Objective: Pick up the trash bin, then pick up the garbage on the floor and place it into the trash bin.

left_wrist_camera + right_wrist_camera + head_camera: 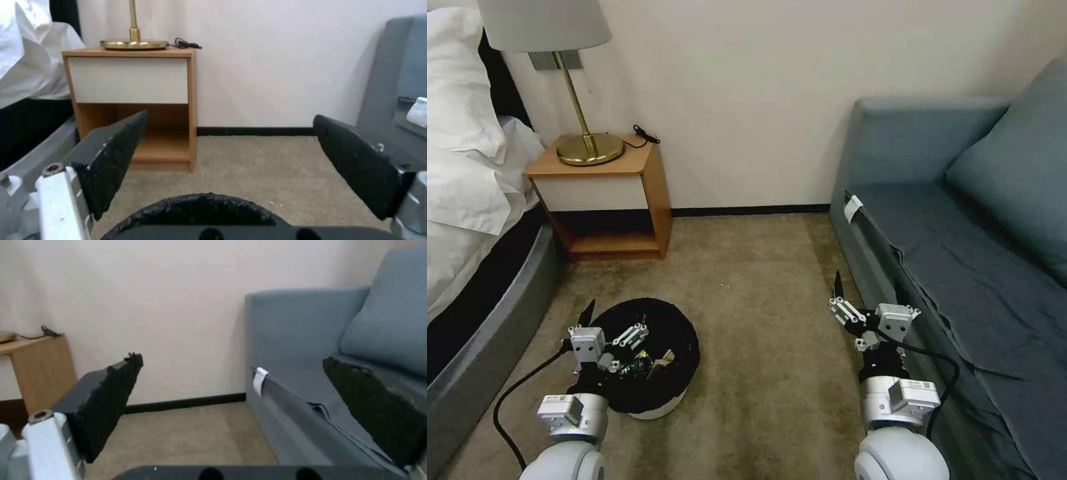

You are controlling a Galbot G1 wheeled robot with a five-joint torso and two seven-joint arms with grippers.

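I count one trash bin on the carpet, and it stands just in front of my left arm, between the bed and the sofa, nearer to the bed. It is small and round, with a white wall that shows only low at the near side, and a crinkly black plastic bag is folded over its whole rim. Inside I see several small pieces of the garbage — I cannot count them surely, they lie mixed together, dark and pale brown. My two grippers are both well above the floor. The left gripper hangs over the near-left rim of the bin with its jaws spread wide and gripping nothing; in the left wrist view the black rim lies below, between my two pads. The right gripper is well apart from the bin, just beside the front edge of the sofa, its jaws also spread and empty. There is one nightstand at the wall, and one brass lamp stands on it.
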